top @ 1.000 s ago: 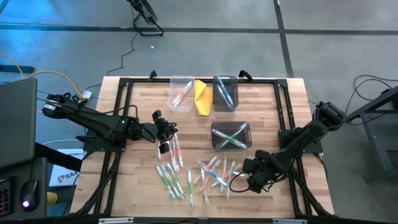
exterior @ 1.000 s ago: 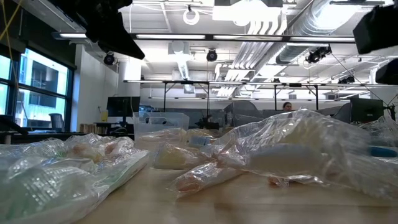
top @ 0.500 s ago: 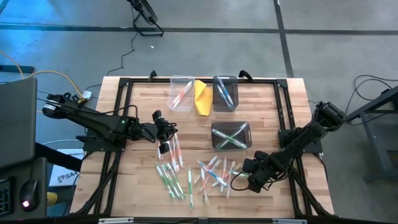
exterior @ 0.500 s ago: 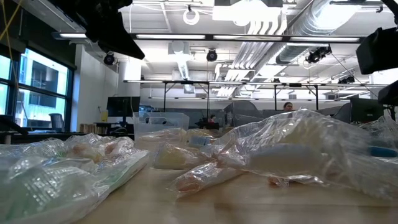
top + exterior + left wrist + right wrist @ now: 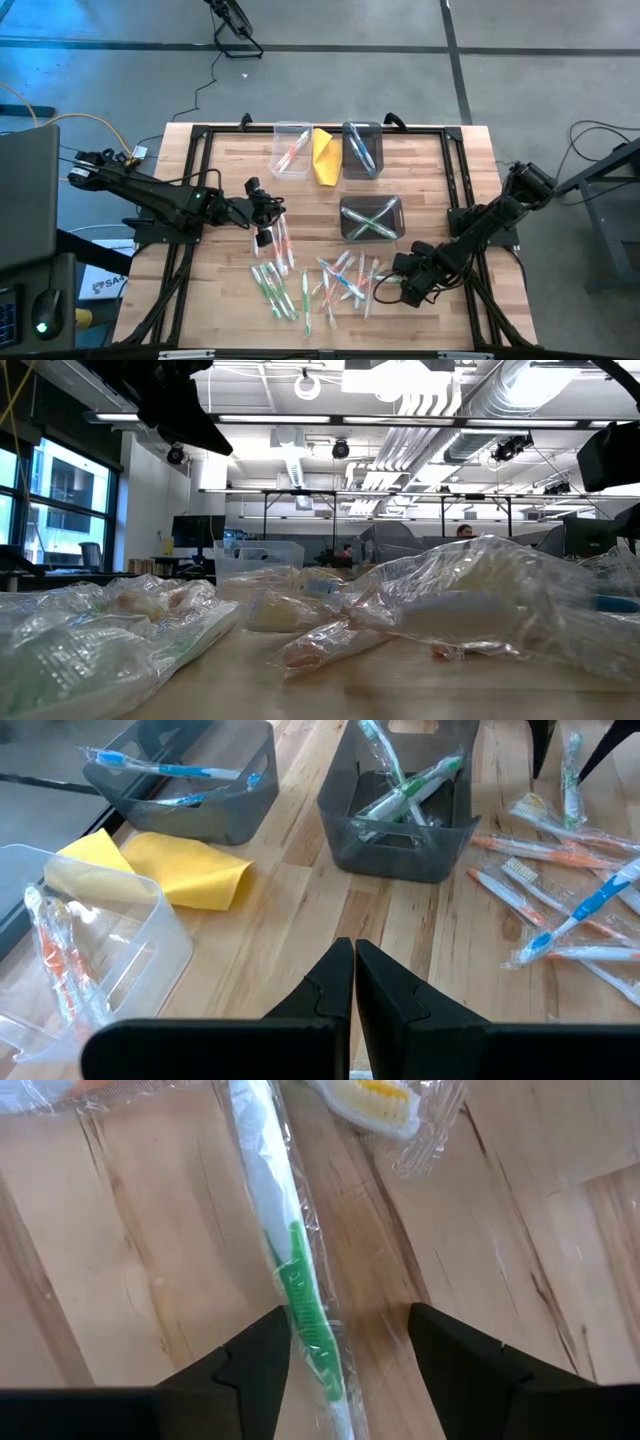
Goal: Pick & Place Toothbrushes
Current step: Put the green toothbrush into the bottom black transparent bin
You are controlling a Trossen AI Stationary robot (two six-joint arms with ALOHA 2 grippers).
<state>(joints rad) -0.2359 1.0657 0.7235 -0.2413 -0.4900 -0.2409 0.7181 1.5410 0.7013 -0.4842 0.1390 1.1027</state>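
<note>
Bright, even light falls from overhead; in the low view, ceiling strip lights (image 5: 420, 422) glare white above the room. The desk (image 5: 220, 290) is evenly lit from above, with only soft, short shadows under the arms. In the low view the clear plastic wrappers (image 5: 470, 600) nearest the lens are blurred and catch pale highlights, while the room behind is sharper. Ahead of the right end effector (image 5: 348, 1345), the wrapped green toothbrush (image 5: 300, 1290) shows glints on its film. The left end effector (image 5: 354, 982) reads as flat dark shapes against sunlit wood.
</note>
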